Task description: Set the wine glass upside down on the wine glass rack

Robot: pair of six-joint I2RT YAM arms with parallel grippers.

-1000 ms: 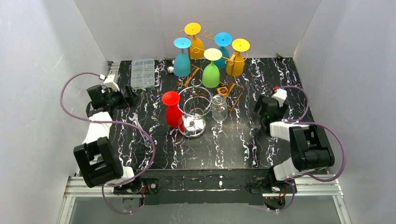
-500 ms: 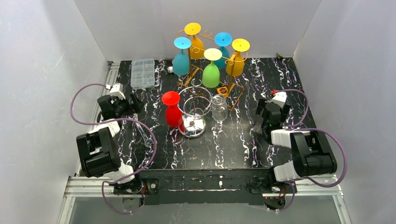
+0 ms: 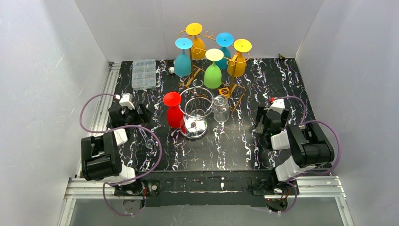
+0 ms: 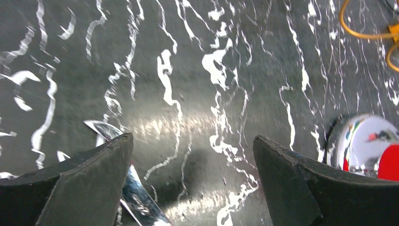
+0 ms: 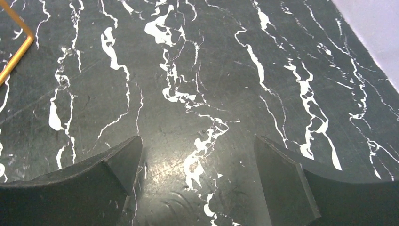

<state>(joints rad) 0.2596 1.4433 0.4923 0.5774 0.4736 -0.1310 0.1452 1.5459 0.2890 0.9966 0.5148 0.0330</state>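
Clear wine glass point(image 3: 147, 140) lying on the near-left part of the table, off the rack

The glass is showing as see-through and faint against the black marbled table point(image 3: 226, 150), seemingly lying on its side, with one glinting edge peeking out by a finger in the left wrist view; the left gripper point(image 4: 192, 139) is hovering just over it with its jaws spread wide and holding nothing; the chrome rack point(image 3: 194, 128) is standing just right of it at the table's middle, carrying an upside-down red glass point(image 3: 174, 113) on its left and a clear glass point(image 3: 220, 109) on its right; the right gripper point(image 5: 197, 139) is hanging empty and wide apart over bare table at the near right; a gold rack point(image 3: 234, 86) of coloured glasses is standing at the far edge.
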